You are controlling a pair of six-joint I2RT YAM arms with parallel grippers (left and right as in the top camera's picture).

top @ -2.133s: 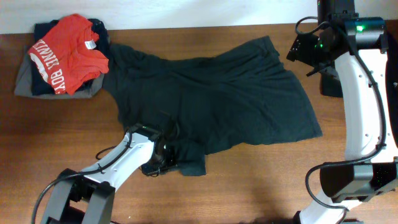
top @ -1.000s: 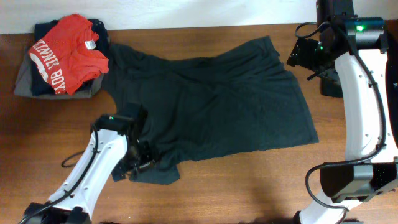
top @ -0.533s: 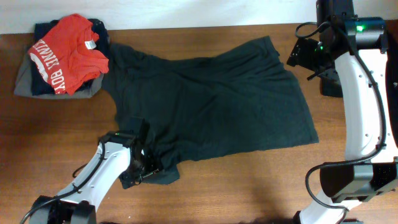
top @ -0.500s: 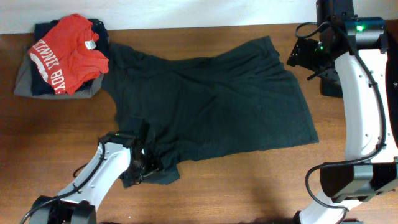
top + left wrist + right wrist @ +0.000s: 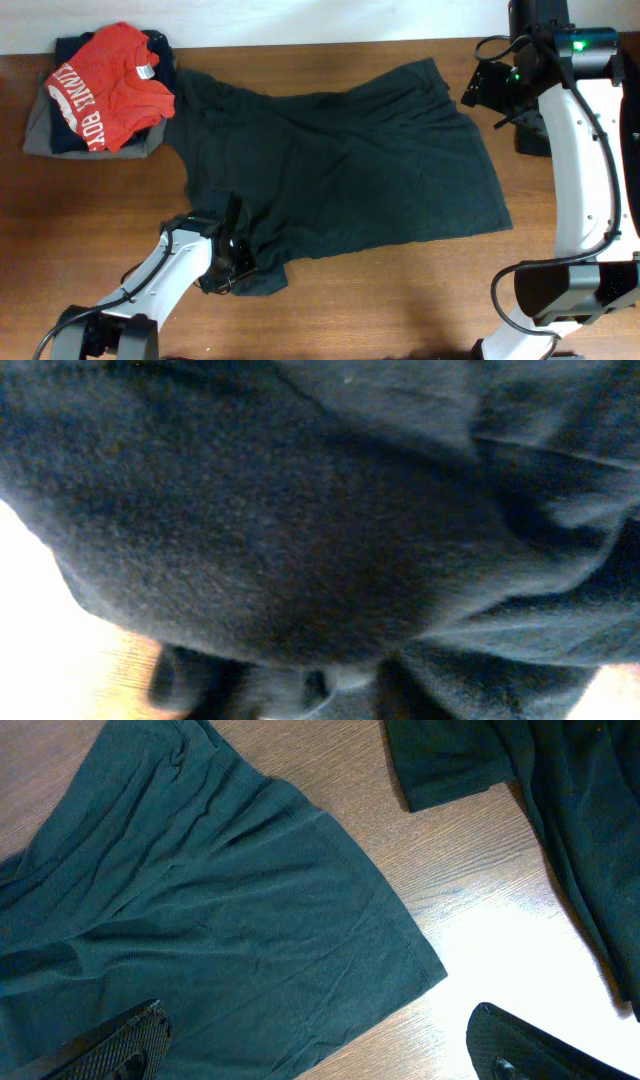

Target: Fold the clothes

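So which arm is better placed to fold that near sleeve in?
Left. The left gripper sits on the near sleeve of the black T-shirt; the right gripper hangs open beside the far corner.

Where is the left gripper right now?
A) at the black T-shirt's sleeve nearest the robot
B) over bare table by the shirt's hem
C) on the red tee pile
A: in the overhead view, the left gripper sits on the black T-shirt at its near sleeve, and its wrist view is filled with dark cloth.

Red tee [image 5: 112,85] bears white lettering, perhaps "ROY"; rest unreadable.
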